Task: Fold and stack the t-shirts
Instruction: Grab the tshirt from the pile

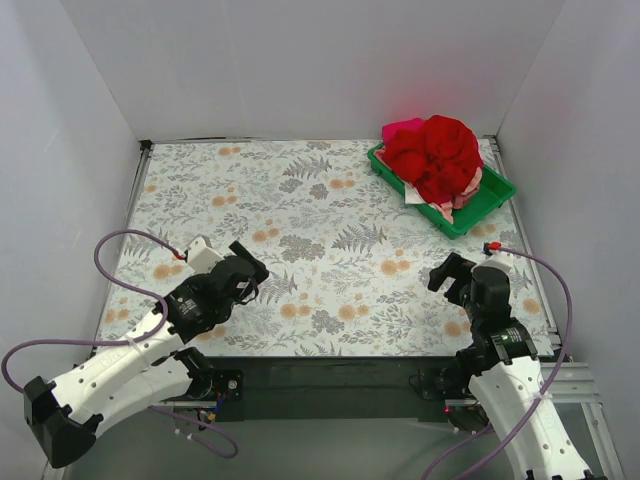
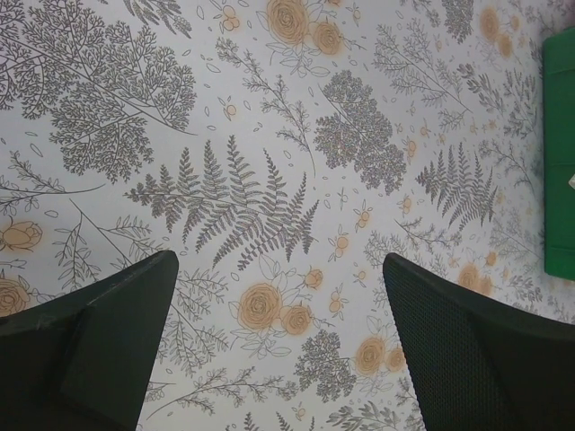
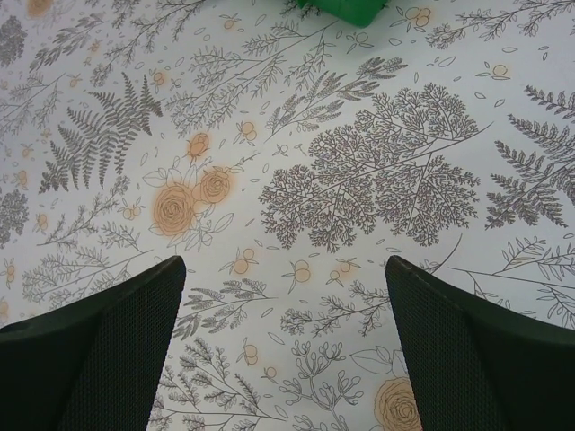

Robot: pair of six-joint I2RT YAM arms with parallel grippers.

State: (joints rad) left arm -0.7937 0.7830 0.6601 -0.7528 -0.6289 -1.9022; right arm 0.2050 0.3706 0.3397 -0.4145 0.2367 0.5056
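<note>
A crumpled bright red t-shirt (image 1: 435, 155) is heaped in the green tray (image 1: 482, 211) at the back right, with a magenta shirt (image 1: 400, 129) behind it and light pink and white cloth (image 1: 462, 192) under it. My left gripper (image 1: 252, 264) is open and empty over the patterned tablecloth at the front left; its fingers (image 2: 99, 341) frame bare cloth. My right gripper (image 1: 447, 275) is open and empty at the front right, well short of the tray; its fingers (image 3: 467, 359) also frame bare cloth.
The floral tablecloth (image 1: 300, 230) covers the table, closed in by white walls at the back and sides. The tray's green edge shows at the right of the left wrist view (image 2: 559, 153) and at the top of the right wrist view (image 3: 346, 9).
</note>
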